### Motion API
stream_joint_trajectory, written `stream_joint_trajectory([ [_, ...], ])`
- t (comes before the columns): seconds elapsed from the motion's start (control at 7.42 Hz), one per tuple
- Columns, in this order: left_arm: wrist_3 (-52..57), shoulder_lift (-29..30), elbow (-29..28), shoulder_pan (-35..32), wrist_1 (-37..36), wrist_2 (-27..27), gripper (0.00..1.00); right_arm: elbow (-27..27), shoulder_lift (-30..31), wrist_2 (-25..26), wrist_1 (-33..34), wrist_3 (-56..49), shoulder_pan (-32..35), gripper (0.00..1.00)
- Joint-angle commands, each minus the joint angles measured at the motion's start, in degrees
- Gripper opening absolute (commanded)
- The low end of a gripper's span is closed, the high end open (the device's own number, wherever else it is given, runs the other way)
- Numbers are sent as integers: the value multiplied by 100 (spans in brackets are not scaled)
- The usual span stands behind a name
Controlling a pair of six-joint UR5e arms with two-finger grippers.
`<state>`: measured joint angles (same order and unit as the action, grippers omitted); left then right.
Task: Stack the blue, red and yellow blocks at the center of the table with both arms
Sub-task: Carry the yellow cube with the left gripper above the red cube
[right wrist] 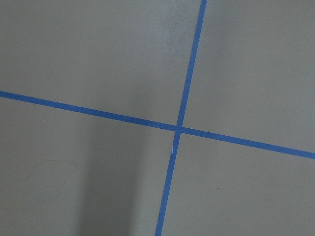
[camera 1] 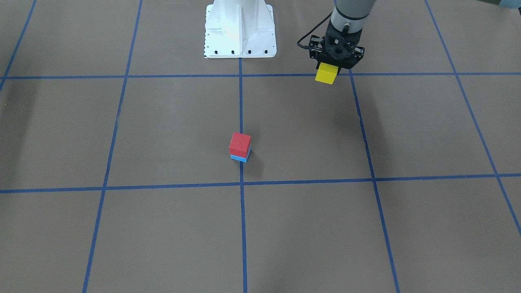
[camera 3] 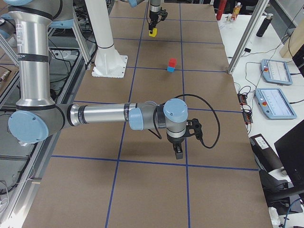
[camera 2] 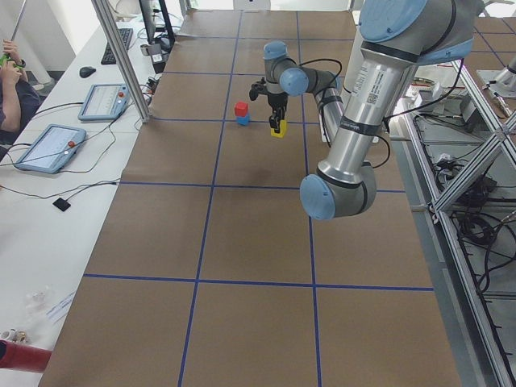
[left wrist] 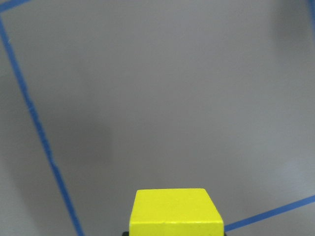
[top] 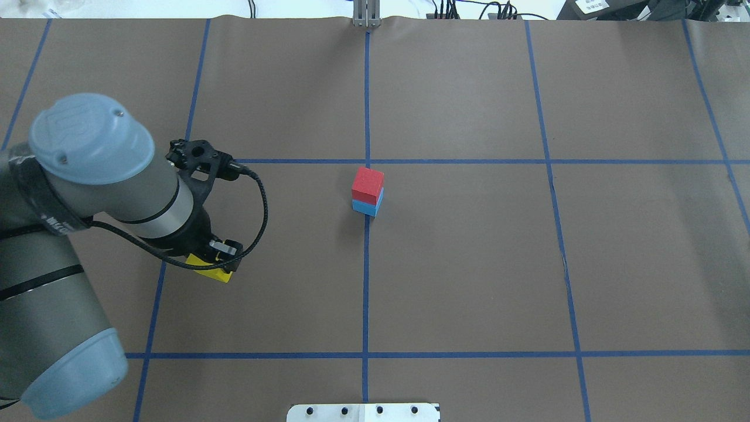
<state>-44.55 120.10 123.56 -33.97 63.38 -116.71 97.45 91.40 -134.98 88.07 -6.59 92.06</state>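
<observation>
A red block [camera 1: 240,143] sits on a blue block [camera 1: 239,158] at the table's center, on the middle tape line; the pair also shows in the overhead view [top: 368,183]. My left gripper [camera 1: 336,62] is shut on the yellow block [camera 1: 327,74] and holds it above the table, off to my left of the stack. The yellow block fills the bottom of the left wrist view [left wrist: 174,211]. My right gripper [camera 3: 178,153] shows only in the exterior right view, low over the table far from the stack; I cannot tell whether it is open or shut.
The white robot base [camera 1: 240,28] stands at the table's robot-side edge. Blue tape lines [right wrist: 179,129] divide the brown table into squares. Tablets [camera 3: 275,71] and cables lie on a side bench past the table's far edge.
</observation>
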Motion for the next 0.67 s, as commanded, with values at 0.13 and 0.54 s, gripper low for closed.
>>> stream_joint_trajectory([
  [0.13,86,1248,-899,5,-274,61,0,11,-34,-28,0,8,5,99],
  [0.54,-123,2411,-2500,5,172,34,0,2,1,-29,0,8,5,99],
])
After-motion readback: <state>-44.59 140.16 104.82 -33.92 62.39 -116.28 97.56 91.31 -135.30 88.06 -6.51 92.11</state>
